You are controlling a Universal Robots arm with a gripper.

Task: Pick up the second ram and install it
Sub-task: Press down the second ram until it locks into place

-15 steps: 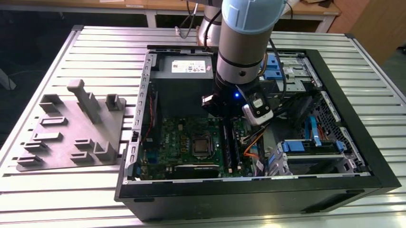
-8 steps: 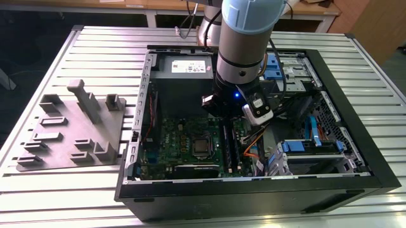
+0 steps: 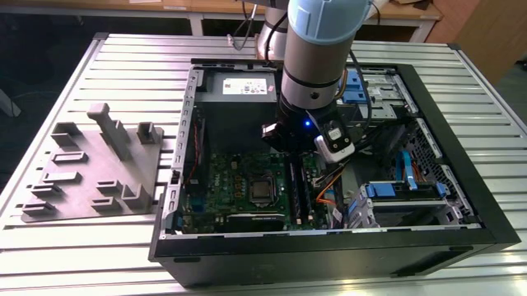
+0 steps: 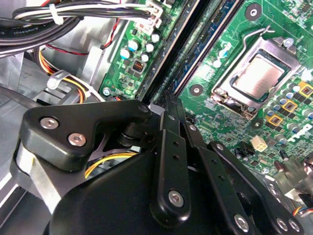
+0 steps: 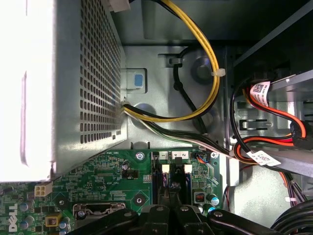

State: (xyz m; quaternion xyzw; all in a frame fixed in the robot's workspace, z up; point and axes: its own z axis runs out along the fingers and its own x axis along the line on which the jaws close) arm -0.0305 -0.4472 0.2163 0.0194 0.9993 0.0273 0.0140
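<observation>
My gripper [image 3: 290, 159] reaches down into the open computer case, over the green motherboard [image 3: 239, 179]. In the second wrist view the black fingers of the gripper [image 4: 167, 98] lie together, shut, with nothing clamped between them. Their tips rest on the near end of the second ram [image 4: 177, 44], a long dark stick standing in its slot. A neighbouring slot with a bluish edge [image 4: 208, 41] runs alongside. In the exterior view the ram [image 3: 294, 191] runs from the gripper toward the case's front wall. The first wrist view has the gripper [image 5: 168, 213] just before the slot ends with white latches [image 5: 165, 168].
The processor socket [image 4: 257, 78] lies beside the slots. Yellow and black cable bundles [image 5: 205, 73] and the perforated power supply [image 5: 73, 83] stand close behind. Blue drive brackets [image 3: 403, 188] fill the case at the exterior view's right. A grey fixture tray [image 3: 91, 169] sits on the table outside.
</observation>
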